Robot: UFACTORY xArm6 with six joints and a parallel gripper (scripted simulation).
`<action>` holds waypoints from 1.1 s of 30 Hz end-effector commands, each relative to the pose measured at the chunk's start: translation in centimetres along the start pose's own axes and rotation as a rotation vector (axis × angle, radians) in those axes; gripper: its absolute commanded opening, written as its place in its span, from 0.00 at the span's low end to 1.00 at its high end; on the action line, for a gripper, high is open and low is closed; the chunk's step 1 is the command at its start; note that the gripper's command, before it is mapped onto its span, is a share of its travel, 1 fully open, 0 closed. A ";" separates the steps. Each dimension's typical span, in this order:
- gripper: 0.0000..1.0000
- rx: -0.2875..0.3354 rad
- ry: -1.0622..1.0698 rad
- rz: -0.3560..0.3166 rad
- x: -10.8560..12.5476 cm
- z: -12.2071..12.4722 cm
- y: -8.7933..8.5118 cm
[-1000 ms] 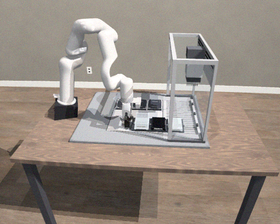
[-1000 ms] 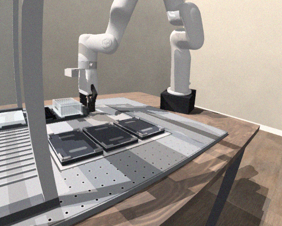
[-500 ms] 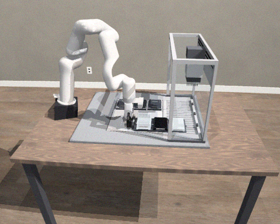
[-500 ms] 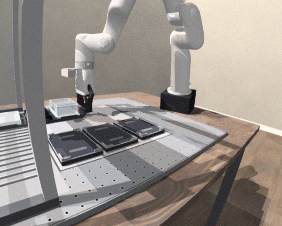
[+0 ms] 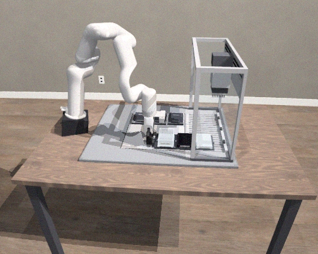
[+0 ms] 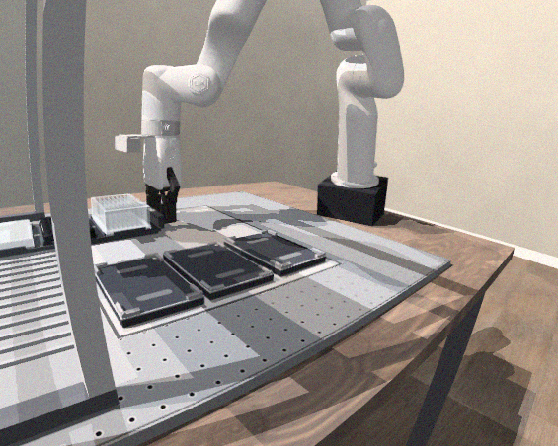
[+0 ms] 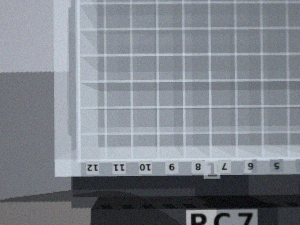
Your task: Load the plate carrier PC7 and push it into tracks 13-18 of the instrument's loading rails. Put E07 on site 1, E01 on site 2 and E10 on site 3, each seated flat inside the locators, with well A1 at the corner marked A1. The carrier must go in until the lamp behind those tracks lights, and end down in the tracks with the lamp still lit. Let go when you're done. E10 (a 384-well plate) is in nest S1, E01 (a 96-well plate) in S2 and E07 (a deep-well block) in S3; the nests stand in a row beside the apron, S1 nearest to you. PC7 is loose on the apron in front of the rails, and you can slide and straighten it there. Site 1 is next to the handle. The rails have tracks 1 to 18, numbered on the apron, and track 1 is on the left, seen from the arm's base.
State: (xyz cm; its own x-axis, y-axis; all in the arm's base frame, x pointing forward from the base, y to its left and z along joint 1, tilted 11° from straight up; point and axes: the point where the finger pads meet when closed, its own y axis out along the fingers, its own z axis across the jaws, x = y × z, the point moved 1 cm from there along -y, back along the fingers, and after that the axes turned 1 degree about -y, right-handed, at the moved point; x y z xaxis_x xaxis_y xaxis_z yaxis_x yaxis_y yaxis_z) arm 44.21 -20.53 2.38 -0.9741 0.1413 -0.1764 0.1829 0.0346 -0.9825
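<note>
Gripper: while it hangs low at the handle end of PC7 point(image 5: 173, 146), the gripper point(image 6: 162, 201) is closed, pushing the carrier toward the rails.
E07: the deep-well block point(image 6: 119, 212) sits just beside it on the carrier.
Nests: the three nests point(image 6: 213, 268) are bare.

Wooden table point(image 5: 164, 180) on dark angled legs, wood floor point(image 5: 220, 225) below. Lying directly on it: grey deck plate point(image 5: 102, 152), flat and near centre, and the arm's black base block point(image 5: 74, 127) just beside the plate.
</note>
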 end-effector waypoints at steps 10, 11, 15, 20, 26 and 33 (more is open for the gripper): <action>0.82 0.001 0.000 0.004 -1.4 0.1 -0.1; 0.82 0.001 0.000 0.004 -1.5 0.1 -0.1; 0.82 0.001 0.000 0.004 -1.7 0.1 -0.1; 0.82 0.001 0.000 0.004 -2.2 0.1 -0.1; 0.82 0.001 0.000 0.004 -2.8 0.1 -0.1; 0.82 0.001 0.000 0.004 -3.3 0.1 -0.1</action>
State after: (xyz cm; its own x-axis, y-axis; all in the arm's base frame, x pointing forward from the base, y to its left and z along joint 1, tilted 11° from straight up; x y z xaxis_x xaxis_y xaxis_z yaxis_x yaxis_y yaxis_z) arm 47.08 -21.00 2.90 -0.9741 0.1412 -0.1765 0.1830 0.0345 -0.9825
